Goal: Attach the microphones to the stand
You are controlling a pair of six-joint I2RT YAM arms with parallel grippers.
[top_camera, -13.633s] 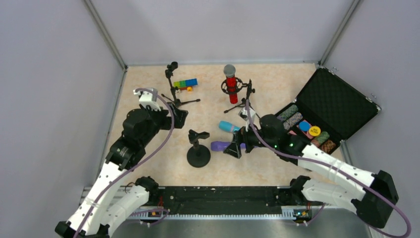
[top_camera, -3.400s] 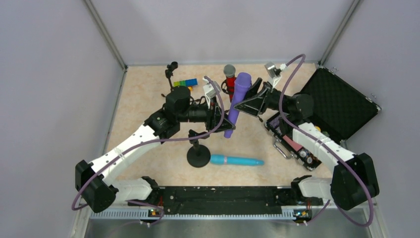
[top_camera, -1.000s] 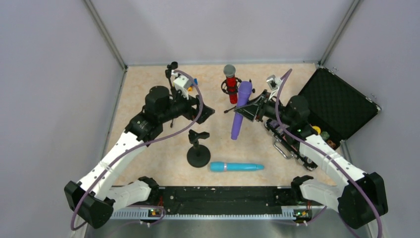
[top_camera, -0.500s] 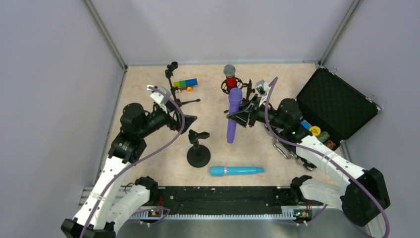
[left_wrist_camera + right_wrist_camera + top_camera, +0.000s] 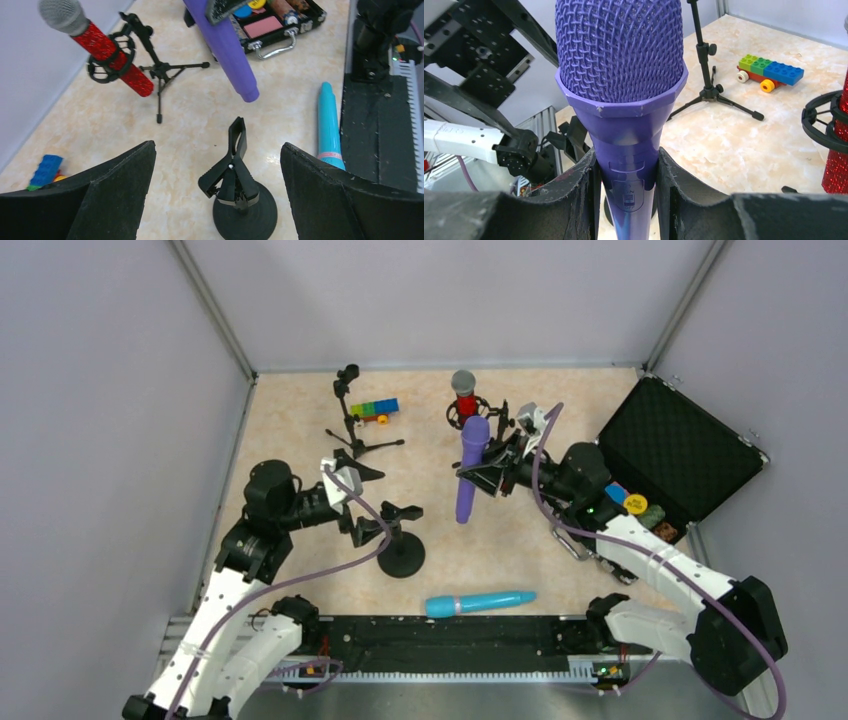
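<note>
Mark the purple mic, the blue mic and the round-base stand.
purple mic (image 5: 465,495): top view, on its lower handle.
blue mic (image 5: 480,601): top view, middle of its body.
round-base stand (image 5: 235,172): left wrist view, on its clip.

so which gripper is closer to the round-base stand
Left. The left gripper hovers open beside the round-base stand; the right gripper holds the purple microphone farther back.

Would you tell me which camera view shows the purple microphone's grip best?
The right wrist view: the right end effector clamps the purple microphone just below its head. The top view shows its whole length, but small; the left wrist, only its lower handle.
</note>
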